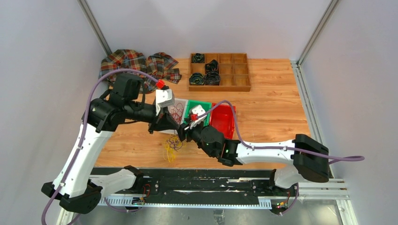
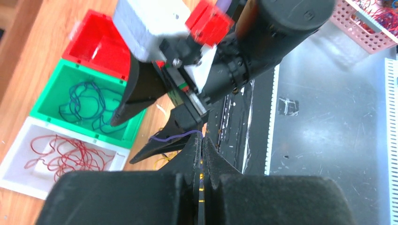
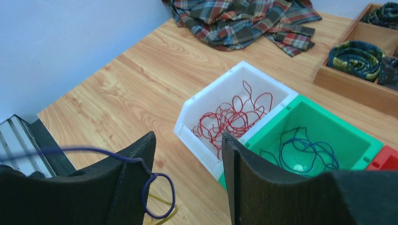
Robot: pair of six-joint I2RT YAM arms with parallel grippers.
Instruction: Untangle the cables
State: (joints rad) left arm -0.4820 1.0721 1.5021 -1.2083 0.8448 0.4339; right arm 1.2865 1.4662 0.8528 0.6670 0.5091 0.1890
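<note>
Apparently, purple cable (image 2: 174, 136) pinched, left gripper (image 2: 202, 157) tips

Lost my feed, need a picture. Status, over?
Left gripper shut on purple cable. Right gripper open, same cable looped over one finger. Tangle hanging below. Bins alongside, not in the path.

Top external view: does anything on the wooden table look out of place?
A crumpled plaid cloth lies heaped at the far left, and thin yellow and purple cables hang tangled above the wooden table.
</note>
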